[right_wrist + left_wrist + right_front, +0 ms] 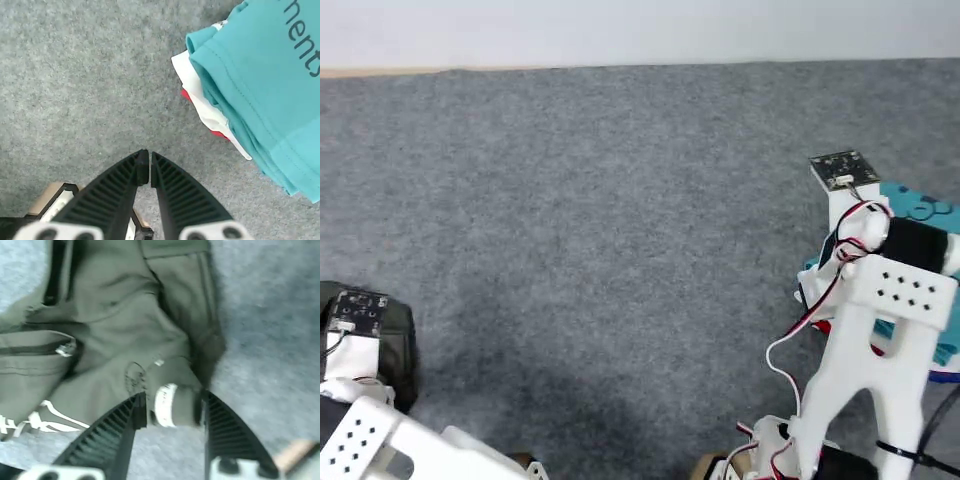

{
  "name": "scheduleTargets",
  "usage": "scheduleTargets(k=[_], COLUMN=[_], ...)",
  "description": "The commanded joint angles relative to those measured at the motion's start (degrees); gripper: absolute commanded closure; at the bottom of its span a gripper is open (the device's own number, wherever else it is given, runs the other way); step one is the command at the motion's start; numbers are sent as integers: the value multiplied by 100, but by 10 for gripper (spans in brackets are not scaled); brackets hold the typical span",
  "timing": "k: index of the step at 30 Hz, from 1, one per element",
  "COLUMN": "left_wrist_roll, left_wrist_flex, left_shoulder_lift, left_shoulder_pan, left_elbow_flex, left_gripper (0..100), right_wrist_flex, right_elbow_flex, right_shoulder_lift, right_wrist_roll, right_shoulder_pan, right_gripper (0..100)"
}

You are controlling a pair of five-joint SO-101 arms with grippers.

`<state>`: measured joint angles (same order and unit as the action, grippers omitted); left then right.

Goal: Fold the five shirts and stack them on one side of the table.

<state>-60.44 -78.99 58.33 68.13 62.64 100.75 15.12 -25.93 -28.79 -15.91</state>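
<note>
Though the right arm (865, 330) hides most of the stack (925, 210) near the table's right edge, its wrist view shows a smooth teal shirt (260, 90) folded over a white shirt (200, 102) and a sliver of red shirt (186, 95). The right claw (145, 162), ribbed jaws pressed together, hangs over nubbly grey felt (75, 75) beside the stack. At the left edge, the left claw (172, 402) hovers part open over a bunched fold of the crumpled olive shirt (125, 315).

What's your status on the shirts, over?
Left claw part open over olive shirt, bunched, unfolded. Right claw shut, empty, beside folded stack, teal on top.
</note>
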Motion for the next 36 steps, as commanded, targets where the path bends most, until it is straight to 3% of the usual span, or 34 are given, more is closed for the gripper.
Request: scheduleTargets(k=[1, 7, 17, 21, 32, 36], left_wrist_roll=[237, 457, 958, 958, 958, 1064], left_wrist_flex=[-598, -747, -1160, -624, 1776, 1943], left_shoulder_lift=[9, -404, -3622, -4070, -5415, -5749], left_shoulder_pan=[0, -9, 44, 0, -70, -123], left_elbow_flex=[-479, -901, -3073, -3081, -1982, -2123], left_gripper=[813, 813, 816, 816, 817, 942], right_wrist_flex=[189, 171, 171, 171, 171, 171], right_elbow_flex=[-26, -26, 0, 0, 0, 0], right_shoulder_lift=[-171, -163, -127, -127, -127, -163], right_wrist_roll=[-9, -9, -9, -9, -9, -9], right_shoulder_pan=[48, 48, 75, 75, 75, 75], right_gripper=[989, 989, 989, 989, 989, 989])
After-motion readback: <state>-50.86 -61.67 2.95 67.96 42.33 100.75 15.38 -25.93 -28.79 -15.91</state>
